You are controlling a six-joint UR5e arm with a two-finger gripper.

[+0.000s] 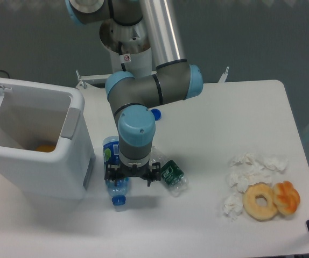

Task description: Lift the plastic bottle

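Handling: the plastic bottle (115,185) is judged light, thin-walled and slippery, likely to dent; best taken across the body below the cap.
Look: blue-tinted, blue label with a green mark, blue cap toward the table's (208,226) front edge.
Position: lying on the table beside the white bin (41,150), directly under the wrist.
Gripper (130,180): above the bottle; parted.

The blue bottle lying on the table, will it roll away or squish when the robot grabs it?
The blue bottle lies on its side, so a nudge could roll it. It looks like thin, see-through plastic, so it is probably light and may dent when squeezed. The tool sits right over it; it is not gripping.
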